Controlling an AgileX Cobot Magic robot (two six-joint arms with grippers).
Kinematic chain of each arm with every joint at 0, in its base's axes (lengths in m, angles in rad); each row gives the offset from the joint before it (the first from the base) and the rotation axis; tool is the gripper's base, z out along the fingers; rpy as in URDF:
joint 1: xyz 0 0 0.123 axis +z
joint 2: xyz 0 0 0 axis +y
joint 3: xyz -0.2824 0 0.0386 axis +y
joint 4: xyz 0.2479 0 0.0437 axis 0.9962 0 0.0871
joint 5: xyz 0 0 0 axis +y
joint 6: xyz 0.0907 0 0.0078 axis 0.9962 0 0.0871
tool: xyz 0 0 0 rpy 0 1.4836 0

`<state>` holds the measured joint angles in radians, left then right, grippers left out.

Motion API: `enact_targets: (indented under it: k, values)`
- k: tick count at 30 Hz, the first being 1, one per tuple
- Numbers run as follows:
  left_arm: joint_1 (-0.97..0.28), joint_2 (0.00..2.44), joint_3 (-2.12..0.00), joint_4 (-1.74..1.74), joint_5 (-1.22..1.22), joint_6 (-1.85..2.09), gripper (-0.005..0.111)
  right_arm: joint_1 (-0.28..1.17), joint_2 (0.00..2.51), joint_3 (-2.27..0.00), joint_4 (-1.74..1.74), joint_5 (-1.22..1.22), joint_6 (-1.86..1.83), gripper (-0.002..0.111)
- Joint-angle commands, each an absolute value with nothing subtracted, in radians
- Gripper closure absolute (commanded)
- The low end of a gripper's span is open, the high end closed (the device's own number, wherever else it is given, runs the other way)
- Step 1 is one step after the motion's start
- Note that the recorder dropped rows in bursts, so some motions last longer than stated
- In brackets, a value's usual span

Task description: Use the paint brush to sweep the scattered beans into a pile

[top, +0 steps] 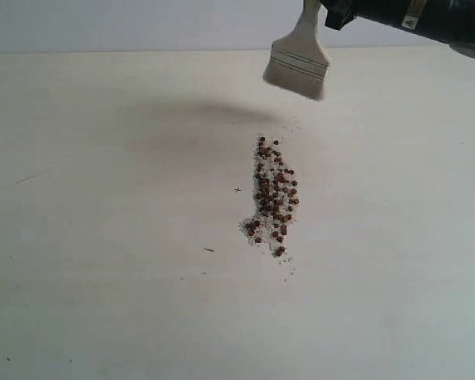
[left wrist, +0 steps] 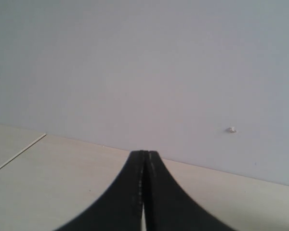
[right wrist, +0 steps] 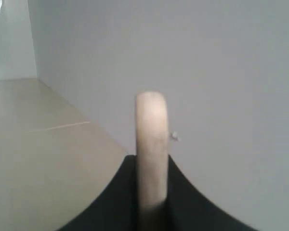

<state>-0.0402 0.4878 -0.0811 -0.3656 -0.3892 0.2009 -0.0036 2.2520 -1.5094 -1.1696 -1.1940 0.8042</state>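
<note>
Right gripper (top: 335, 13): black, entering the exterior view at the top right. We record its jaws as closed onto the paint brush (top: 298, 66), with one black finger on each flat side of the handle (right wrist: 151, 139). The rounded end of the handle stands up past the fingertips in the right wrist view.

Paint brush, condition and position: wide and flat, with a pale handle. A band (top: 299, 60) with thin dark lines crosses above the whitish bristles (top: 293, 81). It hangs tilted, bristles downward and handle up toward the gripper. We place it beyond the upper end of the pile in the exterior view, well apart from it. Its soft shadow (top: 194, 111) lies off to the left on the table (top: 103, 253), so we take the bristles to be lifted clear of the surface.

Left gripper (left wrist: 144, 159): both black fingers are pressed together along their length, with nothing between them. It points toward a plain grey wall (left wrist: 135, 72) over the table edge.

Beans (top: 273, 190): small round reddish-brown pellets. They are gathered into one narrow pile (top: 271, 202) near the middle of the table, running lengthwise toward and away from the camera. Fine white crumbs (top: 251, 231) are mixed in, thickest at the lower left edge. A few beans sit just off the ends.

Writing: a yellowish label (top: 416, 13) on the right arm is too small for us to read. We can make out no print on the brush at this size.
</note>
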Motion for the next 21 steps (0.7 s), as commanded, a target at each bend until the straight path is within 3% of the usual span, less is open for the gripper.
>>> enact_targets:
  k: [1, 21]
  values:
    - [-0.045, 0.484, -0.078, -0.373, -0.389, 0.204, 0.107, -0.017, 2.309, -1.62, -1.227, -1.221, 0.858, 0.108]
    - [-0.045, 0.484, -0.078, -0.373, -0.389, 0.204, 0.107, -0.019, 2.354, -1.633, -1.232, -1.095, 0.836, 0.108]
